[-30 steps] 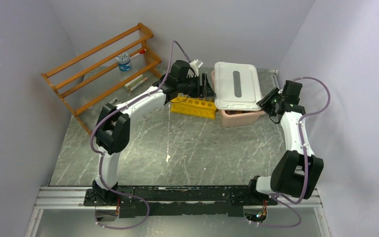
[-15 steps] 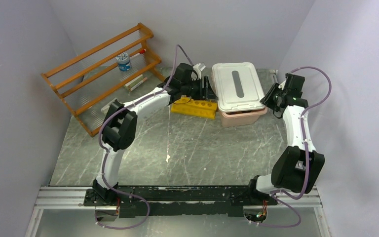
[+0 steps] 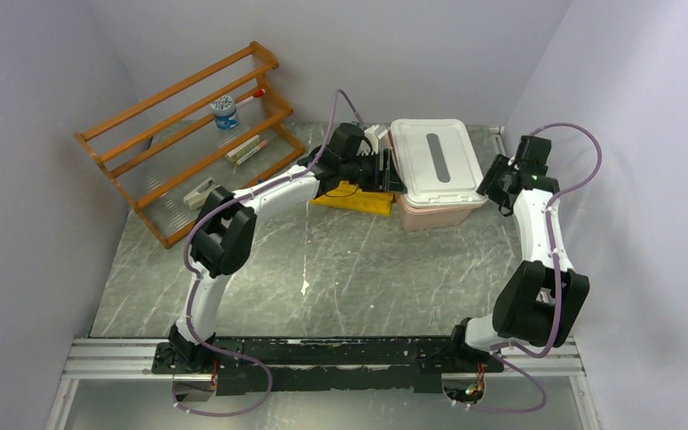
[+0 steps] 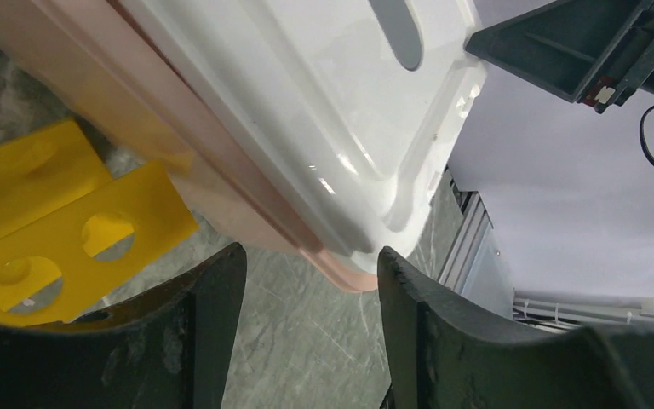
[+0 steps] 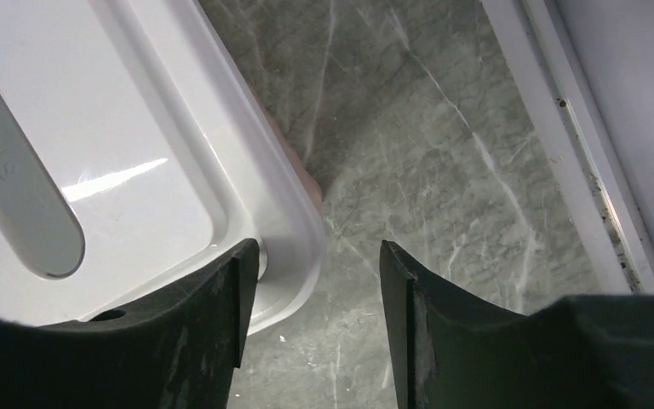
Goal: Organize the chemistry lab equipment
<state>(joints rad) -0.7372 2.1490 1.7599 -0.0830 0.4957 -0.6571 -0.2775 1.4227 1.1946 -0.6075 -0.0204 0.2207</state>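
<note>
Left hand (image 4: 311, 264) and right hand (image 5: 315, 256) are spread, empty, either side of the white-lidded pink plastic bin (image 3: 434, 215) by the tabletop's (image 3: 322, 260) far edge, any lab equipment inside hidden; its lid (image 3: 434, 157) is best gripped evenly.

Left arm (image 3: 273, 188) and right arm (image 3: 537, 228): white shells, bulky black joint housings. Lavender cable (image 3: 569, 125) looped loosely behind left pincer (image 4: 308, 256) and right pincer (image 5: 319, 247) alike. Fingers (image 4: 192, 341) were matte black, thick, with curved inner edges. Faint pale scuffs on them, possibly dust.
</note>
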